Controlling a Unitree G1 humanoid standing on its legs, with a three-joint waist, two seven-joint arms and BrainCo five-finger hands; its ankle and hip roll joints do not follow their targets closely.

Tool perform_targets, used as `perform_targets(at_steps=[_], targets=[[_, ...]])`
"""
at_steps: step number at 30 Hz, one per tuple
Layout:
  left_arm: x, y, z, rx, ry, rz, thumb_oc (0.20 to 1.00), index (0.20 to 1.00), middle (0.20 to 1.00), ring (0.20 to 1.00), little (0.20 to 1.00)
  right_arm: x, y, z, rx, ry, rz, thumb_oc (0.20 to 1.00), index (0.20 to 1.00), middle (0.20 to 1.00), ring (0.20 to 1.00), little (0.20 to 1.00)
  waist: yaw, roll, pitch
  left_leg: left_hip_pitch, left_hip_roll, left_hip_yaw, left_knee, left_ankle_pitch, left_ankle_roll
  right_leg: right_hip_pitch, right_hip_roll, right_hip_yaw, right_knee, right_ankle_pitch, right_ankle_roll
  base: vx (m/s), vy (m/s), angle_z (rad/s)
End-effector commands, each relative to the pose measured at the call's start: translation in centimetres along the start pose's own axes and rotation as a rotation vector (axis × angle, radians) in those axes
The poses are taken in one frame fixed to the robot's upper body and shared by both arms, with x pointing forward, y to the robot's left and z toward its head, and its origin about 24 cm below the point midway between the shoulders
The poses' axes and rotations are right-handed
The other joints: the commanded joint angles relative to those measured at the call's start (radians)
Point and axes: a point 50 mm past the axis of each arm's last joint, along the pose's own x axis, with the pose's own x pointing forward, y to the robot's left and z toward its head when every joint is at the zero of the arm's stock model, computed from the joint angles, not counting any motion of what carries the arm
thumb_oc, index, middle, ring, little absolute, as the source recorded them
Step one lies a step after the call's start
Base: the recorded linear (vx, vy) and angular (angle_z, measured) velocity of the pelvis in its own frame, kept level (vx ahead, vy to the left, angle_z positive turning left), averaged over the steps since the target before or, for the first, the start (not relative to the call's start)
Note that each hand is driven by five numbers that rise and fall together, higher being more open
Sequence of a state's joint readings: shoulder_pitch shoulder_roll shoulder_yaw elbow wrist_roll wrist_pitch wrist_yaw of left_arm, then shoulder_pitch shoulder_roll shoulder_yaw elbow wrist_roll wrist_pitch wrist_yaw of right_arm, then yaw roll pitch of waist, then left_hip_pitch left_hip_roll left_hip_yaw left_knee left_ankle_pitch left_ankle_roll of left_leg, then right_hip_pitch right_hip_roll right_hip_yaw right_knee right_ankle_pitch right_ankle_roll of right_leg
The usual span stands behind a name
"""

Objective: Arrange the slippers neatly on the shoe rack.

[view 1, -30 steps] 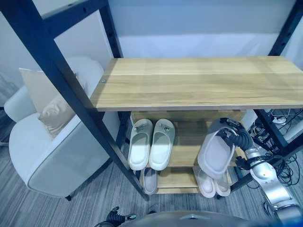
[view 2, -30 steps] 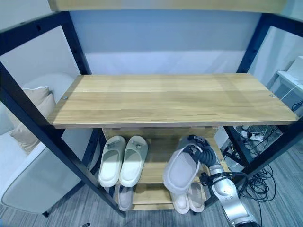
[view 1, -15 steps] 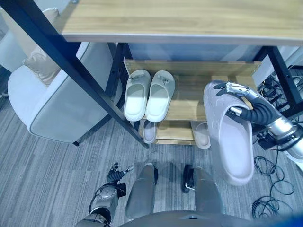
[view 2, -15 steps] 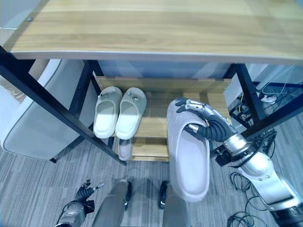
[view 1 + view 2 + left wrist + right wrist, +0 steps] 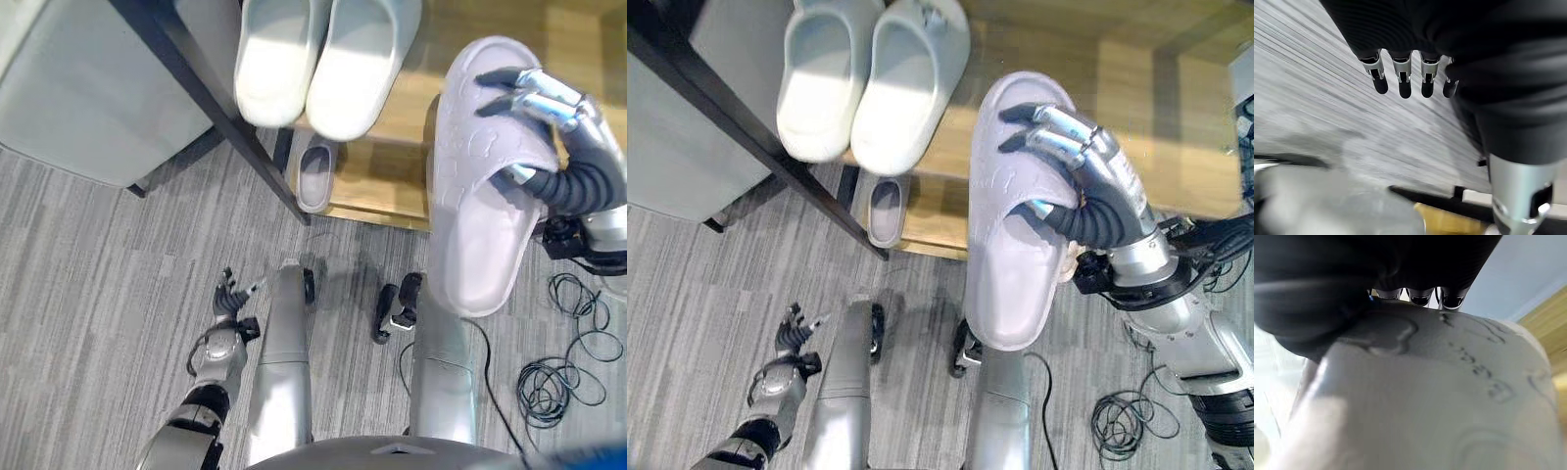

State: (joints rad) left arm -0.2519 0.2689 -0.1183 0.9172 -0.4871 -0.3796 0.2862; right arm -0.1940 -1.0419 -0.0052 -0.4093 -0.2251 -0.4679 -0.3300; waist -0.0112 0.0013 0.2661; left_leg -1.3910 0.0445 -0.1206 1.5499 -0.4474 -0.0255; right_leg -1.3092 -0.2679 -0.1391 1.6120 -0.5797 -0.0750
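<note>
Two pale slippers point(image 5: 323, 59) sit side by side on the wooden shelf point(image 5: 1136, 108) of the shoe rack, at its left end, heels toward me. On my far left I see a grey armchair point(image 5: 88, 88) standing on the striped grey floor point(image 5: 88, 294), just beside the rack's dark slanted post point(image 5: 220, 117). Below the pair, on the lower shelf point(image 5: 377, 186), one small grey slipper point(image 5: 315, 176) lies at the left edge. Low on my left, my left hand point(image 5: 231, 296) hangs near the floor, and its wrist view shows the fingers point(image 5: 1400, 78) straight and relaxed, grasping nothing.

To the right, my right hand point(image 5: 1087, 191) holds a large lilac slipper point(image 5: 1014, 255) in the air in front of the rack, upper side facing me, toe up over the shelf and heel hanging down over the floor. My fingers curl over the toe end while the thumb reaches into the foot opening, so the hand is clamped on it. I can see embossed marks on the upper, but I cannot read them. Cables point(image 5: 558, 377) lie coiled on the floor at the far right.
</note>
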Motion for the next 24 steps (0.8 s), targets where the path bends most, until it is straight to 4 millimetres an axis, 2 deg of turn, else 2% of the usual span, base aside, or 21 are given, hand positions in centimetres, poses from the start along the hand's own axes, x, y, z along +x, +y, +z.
perform_targets(at_steps=[1, 3, 6, 8, 9, 10, 17, 21, 24], targets=[[-0.2, 2.3, -1.1, 0.009, 0.019, 0.122, 1.000, 1.000, 1.000, 1.000, 1.000, 1.1, -1.5, 3.1, -0.145, -0.217, -0.176, 0.200, 0.200, 0.200, 0.200, 0.200, -0.010, -0.015, -0.050, 0.045, -0.024, -0.025, -0.123, 0.036, 0.032, 0.047, -0.005, 0.047, -0.058, -0.052, -0.005, 0.08, 0.052, -0.16], [0.1, 2.4, -0.2, -0.009, -0.017, 0.138, 1.000, 1.000, 1.000, 1.000, 1.000, 1.3, -1.5, 3.3, -0.244, -0.261, -0.177, 0.200, 0.200, 0.200, 0.200, 0.200, -0.010, -0.016, -0.046, -0.017, -0.030, -0.027, -0.012, -0.001, 0.040, -0.012, -0.003, 0.068, 0.041, -0.081, -0.009, 0.09, 0.039, -0.12], [0.7, 1.8, 1.3, -0.017, -0.084, 0.142, 1.000, 1.000, 1.000, 1.000, 1.000, 2.0, -2.0, 3.2, -0.523, -0.332, -0.199, 0.200, 0.200, 0.200, 0.200, 0.200, -0.008, -0.022, -0.017, -0.130, -0.041, -0.041, 0.176, -0.066, 0.054, -0.120, 0.008, 0.114, 0.215, -0.129, -0.022, 0.09, 0.036, -0.08], [0.7, 1.1, 1.8, 0.003, -0.110, 0.132, 1.000, 1.000, 1.000, 1.000, 1.000, 2.2, -2.4, 3.6, -0.596, -0.366, -0.233, 0.200, 0.200, 0.200, 0.200, 0.200, -0.013, -0.026, 0.005, -0.170, -0.049, -0.051, 0.269, -0.096, 0.061, -0.158, 0.020, 0.145, 0.302, -0.146, -0.023, 0.09, 0.040, -0.11], [0.7, 1.1, 1.8, 0.002, -0.110, 0.132, 1.000, 1.000, 1.000, 1.000, 1.000, 2.2, -2.4, 3.6, -0.598, -0.366, -0.234, 0.200, 0.200, 0.200, 0.200, 0.200, -0.012, -0.026, 0.005, -0.173, -0.048, -0.051, 0.275, -0.100, 0.061, -0.161, 0.021, 0.147, 0.308, -0.149, -0.023, 0.08, 0.048, -0.14], [0.6, 1.0, 1.8, -0.006, -0.119, 0.144, 1.000, 1.000, 1.000, 1.000, 1.000, 2.1, -2.5, 3.6, -0.644, -0.372, -0.232, 0.200, 0.200, 0.200, 0.200, 0.200, -0.013, -0.031, 0.032, -0.178, -0.053, -0.054, 0.328, -0.122, 0.063, -0.175, 0.029, 0.171, 0.367, -0.158, -0.025, 0.06, 0.026, -0.12], [0.5, 0.9, 2.5, -0.009, -0.170, 0.173, 1.000, 1.000, 1.000, 1.000, 1.000, 1.2, -1.5, 2.7, -0.667, -0.320, -0.205, 0.200, 0.200, 0.200, 0.200, 0.200, -0.012, -0.047, 0.157, -0.179, -0.061, -0.061, 0.489, -0.189, 0.057, -0.189, 0.056, 0.247, 0.534, -0.179, -0.027, 0.01, 0.005, -0.08], [0.4, 1.1, 3.2, -0.018, -0.207, 0.185, 1.000, 1.000, 1.000, 1.000, 1.000, 1.4, -1.3, 2.6, -0.669, -0.318, -0.253, 0.200, 0.200, 0.200, 0.200, 0.200, -0.008, -0.049, 0.206, -0.179, -0.060, -0.059, 0.536, -0.208, 0.052, -0.193, 0.057, 0.265, 0.589, -0.188, -0.028, -0.01, -0.009, -0.10], [0.4, 0.8, 4.0, -0.027, -0.243, 0.170, 1.000, 1.000, 1.000, 1.000, 1.000, 2.0, -0.4, 2.5, -0.595, -0.311, -0.261, 0.200, 0.200, 0.200, 0.200, 0.200, 0.000, -0.048, 0.228, -0.179, -0.057, -0.054, 0.577, -0.235, 0.054, -0.195, 0.061, 0.270, 0.618, -0.194, -0.026, 0.01, 0.013, 0.02]])
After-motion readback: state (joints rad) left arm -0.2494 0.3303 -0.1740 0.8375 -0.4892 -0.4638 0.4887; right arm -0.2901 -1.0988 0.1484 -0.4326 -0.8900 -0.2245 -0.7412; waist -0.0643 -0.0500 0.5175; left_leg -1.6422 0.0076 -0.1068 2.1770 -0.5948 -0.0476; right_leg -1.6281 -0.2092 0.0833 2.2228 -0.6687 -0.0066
